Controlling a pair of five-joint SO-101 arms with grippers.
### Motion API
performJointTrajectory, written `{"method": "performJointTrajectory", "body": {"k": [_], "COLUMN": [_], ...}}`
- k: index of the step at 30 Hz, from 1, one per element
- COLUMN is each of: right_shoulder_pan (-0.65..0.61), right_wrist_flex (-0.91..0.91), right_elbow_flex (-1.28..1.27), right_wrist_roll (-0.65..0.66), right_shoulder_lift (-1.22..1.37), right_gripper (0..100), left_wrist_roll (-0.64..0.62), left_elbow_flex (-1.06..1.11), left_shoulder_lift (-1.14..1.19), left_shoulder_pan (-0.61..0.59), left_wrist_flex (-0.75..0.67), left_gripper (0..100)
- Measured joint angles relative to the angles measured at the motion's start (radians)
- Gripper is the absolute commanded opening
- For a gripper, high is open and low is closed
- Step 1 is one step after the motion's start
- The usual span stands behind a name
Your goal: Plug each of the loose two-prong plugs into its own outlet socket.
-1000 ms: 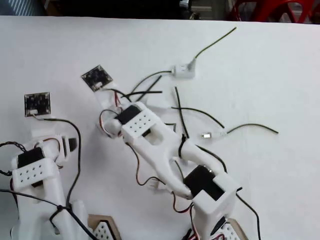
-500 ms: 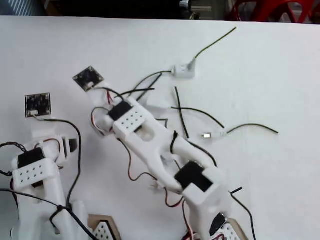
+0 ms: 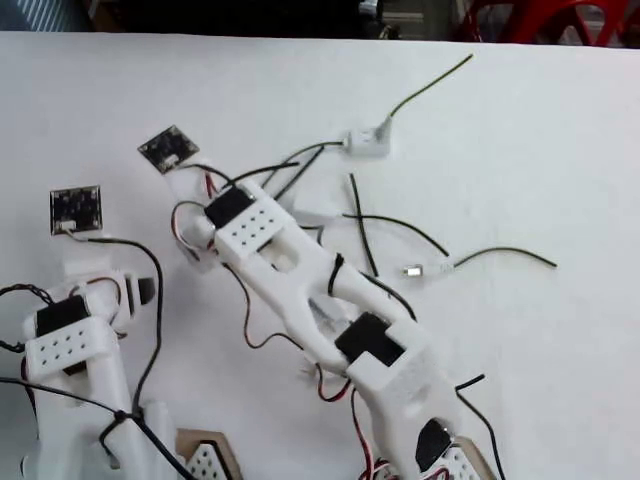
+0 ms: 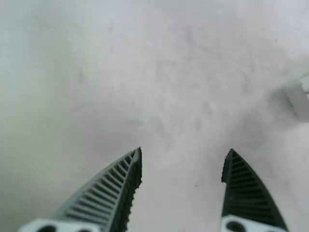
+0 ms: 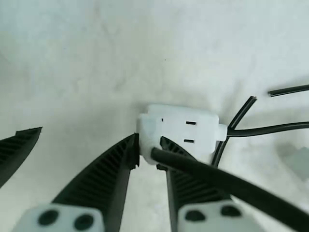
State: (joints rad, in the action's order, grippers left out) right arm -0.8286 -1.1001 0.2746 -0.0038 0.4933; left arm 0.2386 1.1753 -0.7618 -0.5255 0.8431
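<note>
Tabletop (image 3: 570, 150): widest open stretches are running along the far-left corner and right edge. Left gripper (image 4: 183, 154) is hanging over the near-left corner, fingers wide apart. Right gripper (image 5: 149, 142), arm stretching diagonally toward left-centre, is pinching the white plug at the socket's end. Loose plug (image 3: 414, 270) is lying right of centre.

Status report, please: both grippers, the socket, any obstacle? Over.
Left gripper open, over bare table. Right gripper, jaws shut on plug at outlet socket's end. Black cable lies across one jaw.
</note>
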Motion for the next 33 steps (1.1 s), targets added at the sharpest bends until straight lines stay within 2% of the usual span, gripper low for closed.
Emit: {"method": "performJointTrajectory", "body": {"k": [7, 15, 33], "right_shoulder_pan": [0.0, 0.021, 0.003], "right_wrist_flex": [-0.005, -0.114, -0.104], "right_elbow_flex": [0.002, 0.055, 0.075], "right_wrist_roll": [0.002, 0.003, 0.003], "right_shoulder_lift": [0.0, 0.003, 0.032], "right_gripper": [1.7, 1.7, 1.7], "left_wrist_roll": [0.0, 0.0, 0.0], "left_elbow_flex": [0.0, 0.0, 0.0], "left_shoulder_lift": [0.0, 0.0, 0.0], "left_shoulder_pan": [0.0, 0.0, 0.0], "left_wrist_flex": [0.0, 0.0, 0.0], "left_gripper": [27, 27, 27]}}
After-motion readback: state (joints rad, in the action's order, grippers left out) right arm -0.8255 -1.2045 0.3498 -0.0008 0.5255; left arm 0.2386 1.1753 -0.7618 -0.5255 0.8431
